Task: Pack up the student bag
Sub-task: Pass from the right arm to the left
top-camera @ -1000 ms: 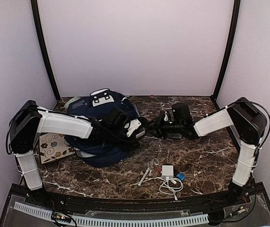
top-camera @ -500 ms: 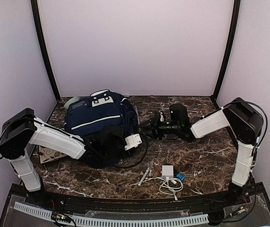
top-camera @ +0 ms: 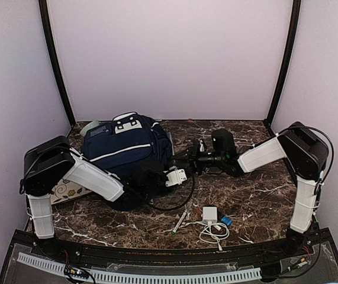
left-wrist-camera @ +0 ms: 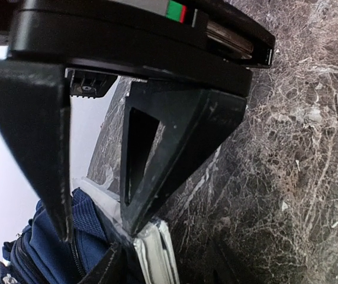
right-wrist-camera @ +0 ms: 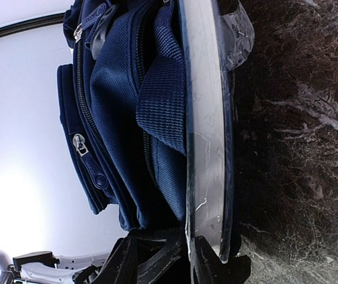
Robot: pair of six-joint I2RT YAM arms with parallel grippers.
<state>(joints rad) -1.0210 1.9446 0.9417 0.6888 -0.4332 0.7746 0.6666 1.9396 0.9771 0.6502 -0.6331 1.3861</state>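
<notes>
As the left hand (left-wrist-camera: 96, 229) hangs, the student bag (top-camera: 127, 148) lies beside.

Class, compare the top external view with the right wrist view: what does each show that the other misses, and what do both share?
Only the top view: the white charger, pen and floral notebook. Only the wrist view: the bag's zip pull and a plastic-wrapped flat item beside it. Both: the student bag on the marble table.

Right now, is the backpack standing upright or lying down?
Lying down: the backpack rests on the table, striped front facing up.
</notes>
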